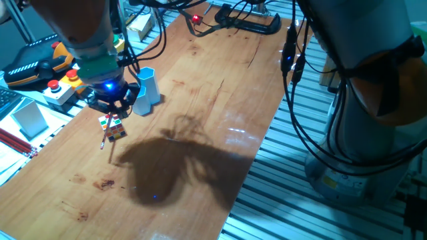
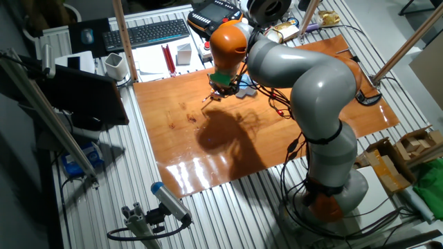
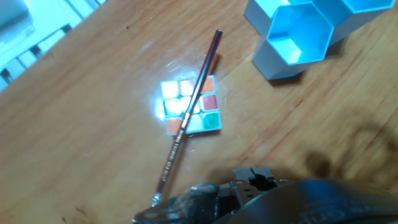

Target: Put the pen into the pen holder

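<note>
In the hand view I see the pen [image 3: 186, 118], a thin straight reddish-brown stick with a pale shiny lower end, slanted over the small multicoloured cube [image 3: 189, 106] on the wooden table [image 3: 74, 124]. The pen holder [image 3: 308, 31], three joined light blue hexagonal tubes open at the top, stands near it to the upper right, apart from the cube. The gripper [image 1: 112, 101] hangs just above the cube, but I cannot tell how wide its fingers are or whether they hold anything.
</note>
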Robot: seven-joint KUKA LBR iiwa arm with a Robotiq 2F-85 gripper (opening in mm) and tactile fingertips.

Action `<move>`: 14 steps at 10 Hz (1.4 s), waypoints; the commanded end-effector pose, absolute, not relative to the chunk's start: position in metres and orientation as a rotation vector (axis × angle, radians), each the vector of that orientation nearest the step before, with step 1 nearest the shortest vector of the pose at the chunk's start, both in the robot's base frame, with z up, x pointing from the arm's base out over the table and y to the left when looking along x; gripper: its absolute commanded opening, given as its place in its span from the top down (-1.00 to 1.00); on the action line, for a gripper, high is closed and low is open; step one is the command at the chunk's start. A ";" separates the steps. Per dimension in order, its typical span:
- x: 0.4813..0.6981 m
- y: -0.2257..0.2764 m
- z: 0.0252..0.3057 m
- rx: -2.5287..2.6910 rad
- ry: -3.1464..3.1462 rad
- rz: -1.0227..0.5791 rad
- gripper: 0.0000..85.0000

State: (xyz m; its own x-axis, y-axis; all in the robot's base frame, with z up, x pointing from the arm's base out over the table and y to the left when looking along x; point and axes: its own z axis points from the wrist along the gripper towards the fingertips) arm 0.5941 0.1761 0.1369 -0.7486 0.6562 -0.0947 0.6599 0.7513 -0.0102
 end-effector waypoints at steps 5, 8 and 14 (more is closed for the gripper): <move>0.597 0.180 0.131 1.129 2.821 -0.030 0.98; 0.598 0.176 0.132 1.081 2.847 -0.046 0.98; 0.598 0.176 0.132 1.055 2.832 -0.124 0.98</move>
State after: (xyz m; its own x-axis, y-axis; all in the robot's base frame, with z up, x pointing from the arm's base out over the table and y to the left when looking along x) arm 0.5981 0.1756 0.1320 -0.7504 0.6468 -0.1366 0.6562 0.7538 -0.0354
